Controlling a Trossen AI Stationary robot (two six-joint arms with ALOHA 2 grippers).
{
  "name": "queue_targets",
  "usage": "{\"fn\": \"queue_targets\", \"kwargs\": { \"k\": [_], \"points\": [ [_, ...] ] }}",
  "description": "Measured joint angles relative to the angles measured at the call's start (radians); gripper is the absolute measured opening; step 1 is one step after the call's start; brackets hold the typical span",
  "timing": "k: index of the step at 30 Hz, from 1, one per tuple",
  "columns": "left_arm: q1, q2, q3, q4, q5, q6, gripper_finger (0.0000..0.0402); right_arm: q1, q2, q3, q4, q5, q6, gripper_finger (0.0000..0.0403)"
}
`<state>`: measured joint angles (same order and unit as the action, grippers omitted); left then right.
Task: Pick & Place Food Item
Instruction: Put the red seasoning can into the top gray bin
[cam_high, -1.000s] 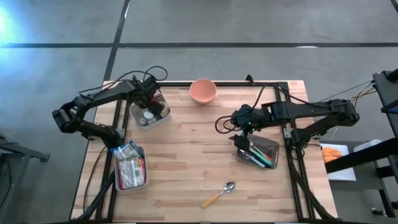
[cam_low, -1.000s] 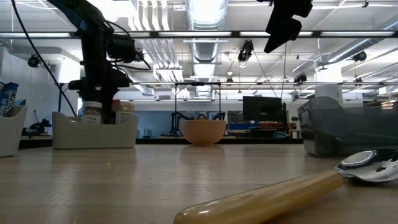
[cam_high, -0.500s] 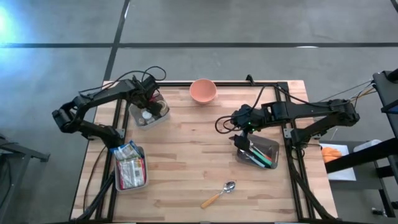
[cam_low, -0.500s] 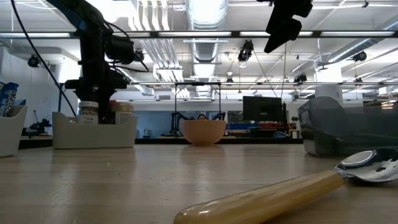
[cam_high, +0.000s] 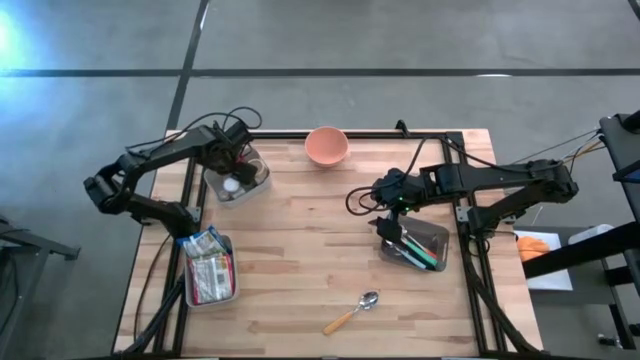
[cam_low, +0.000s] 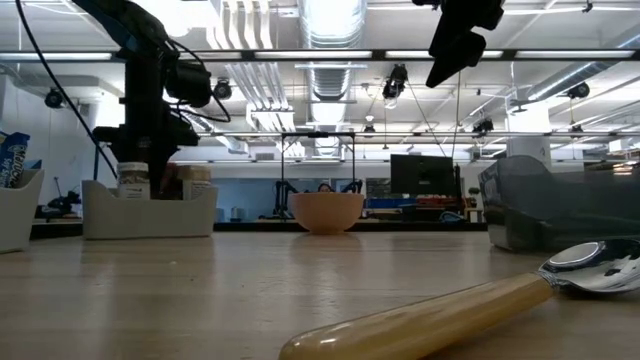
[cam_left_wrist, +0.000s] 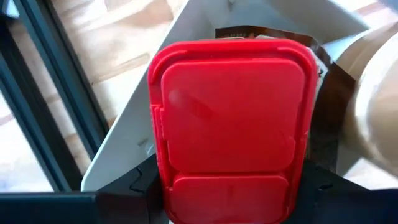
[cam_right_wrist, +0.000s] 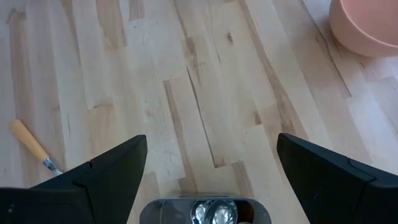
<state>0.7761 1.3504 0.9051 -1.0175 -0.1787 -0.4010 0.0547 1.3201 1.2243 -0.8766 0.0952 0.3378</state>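
Red-lidded jar (cam_left_wrist: 231, 127) sits clamped in my left pincer (cam_left_wrist: 230, 186), over the white bin (cam_high: 240, 182) at the desk's (cam_high: 320, 250) back left. Only the left wrist view shows the lid clearly, filling the picture, with the bin's wall and a brown packet (cam_left_wrist: 323, 99) behind it. From above my arm hides most of the jar; I see a white cap (cam_high: 232, 184) and another jar top in the bin. The low view shows two jars (cam_low: 133, 180) standing in the bin, labels too small to read. My right pincer (cam_right_wrist: 205, 180) hangs spread wide over the grey utensil tray (cam_high: 425, 245), holding nothing. Beyond – pink bowl (cam_high: 326, 146) at the back edge, spoon (cam_high: 352, 312) near the front, snack tray (cam_high: 208, 268) at left, contents hard to make out.
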Motion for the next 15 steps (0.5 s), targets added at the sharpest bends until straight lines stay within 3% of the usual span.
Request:
{"fn": "queue_targets", "kwargs": {
  "k": [8,15],
  "points": [
    [0.005,0.033,0.0,-0.032,-0.006,-0.01,0.0207,0.004,0.0,-0.002,0.001,0.0,0.002,0.0357],
    [0.006,0.036,-0.002,-0.016,-0.036,-0.016,0.0242,0.026,0.0,-0.003,0.0,-0.002,0.0,0.0357]
  ]
}}
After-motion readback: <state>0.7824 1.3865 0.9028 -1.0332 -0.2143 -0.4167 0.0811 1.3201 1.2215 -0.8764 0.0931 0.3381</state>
